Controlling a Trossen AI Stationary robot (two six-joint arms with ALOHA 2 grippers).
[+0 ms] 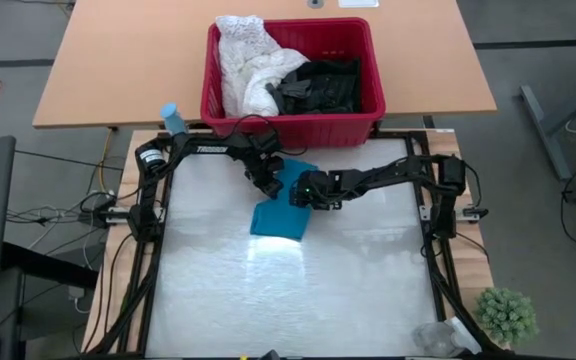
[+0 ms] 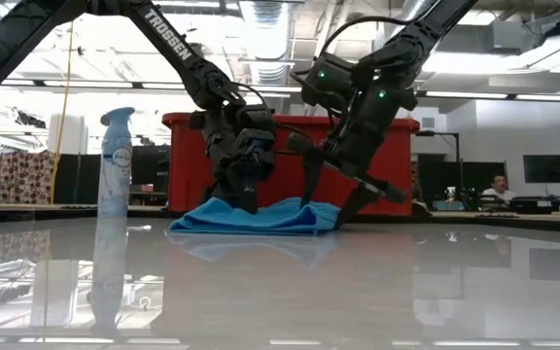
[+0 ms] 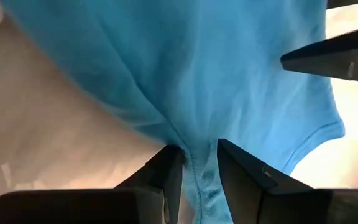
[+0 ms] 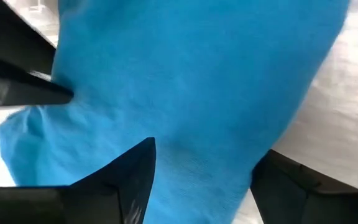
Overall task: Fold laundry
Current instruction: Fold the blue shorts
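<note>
Jaws differ between the two arms: the left gripper is part open around the left edge of the teal garment, while the right gripper stands spread wide, straddling the cloth without clamping it. The teal garment lies flat on the white table, just in front of the red basket, its long axis running roughly from the basket side toward the table's near edge. Both grippers sit about midway along the garment, left gripper at its left side, right gripper at its right. Judged from this, the free near end is the portion a fold would act on, and both grippers, being unloaded, can still reposition.
</note>
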